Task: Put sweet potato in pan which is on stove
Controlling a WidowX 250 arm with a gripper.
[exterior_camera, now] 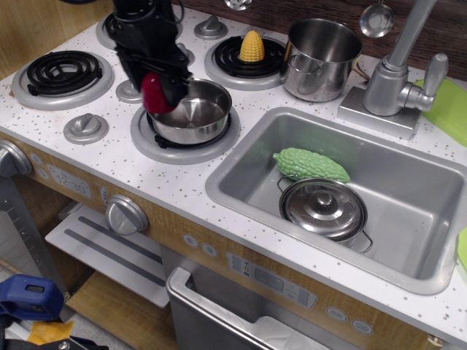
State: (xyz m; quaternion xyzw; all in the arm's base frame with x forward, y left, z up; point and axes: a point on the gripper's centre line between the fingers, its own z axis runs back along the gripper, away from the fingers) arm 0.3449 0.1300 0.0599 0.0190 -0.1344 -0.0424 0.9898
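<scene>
My black gripper (162,89) is shut on the dark red sweet potato (157,93) and holds it in the air over the left rim of the shiny steel pan (191,111). The pan sits on the front middle coil burner of the white speckled stove (109,157). The pan's inside is bare. The gripper's body hides the purple eggplant behind it.
A yellow corn (252,46) stands on the back burner. A taller steel pot (322,58) stands right of it. The sink (408,186) holds a green bumpy vegetable (310,165) and a lidded pot (323,208). A tap (394,73) rises behind.
</scene>
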